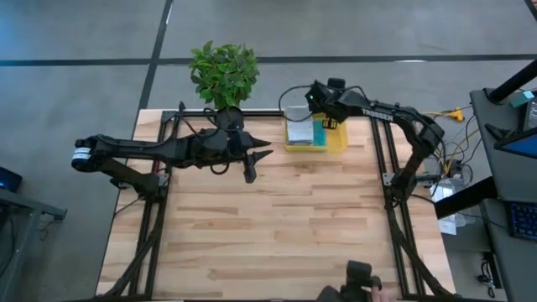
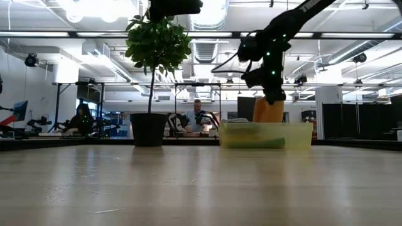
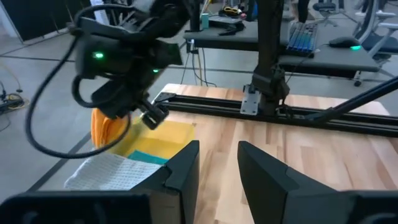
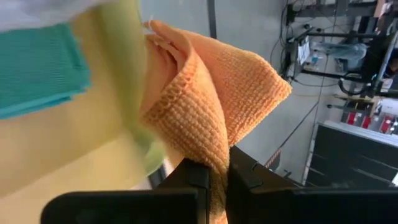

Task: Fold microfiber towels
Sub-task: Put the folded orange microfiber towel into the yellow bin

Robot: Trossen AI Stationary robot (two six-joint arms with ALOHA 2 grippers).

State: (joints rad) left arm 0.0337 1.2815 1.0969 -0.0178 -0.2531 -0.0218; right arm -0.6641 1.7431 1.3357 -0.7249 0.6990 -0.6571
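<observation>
Right gripper [image 4: 214,174] pinches the soft orange microfiber towel [image 4: 205,93], lifting it over the translucent yellow plastic bin [image 1: 336,141], likely to carry it out for folding; left gripper [image 1: 256,159] waits mid-table, part-spread

A pale wooden table [image 1: 277,226] carries a potted plant [image 1: 224,74] and a yellow bin [image 1: 336,141].
</observation>
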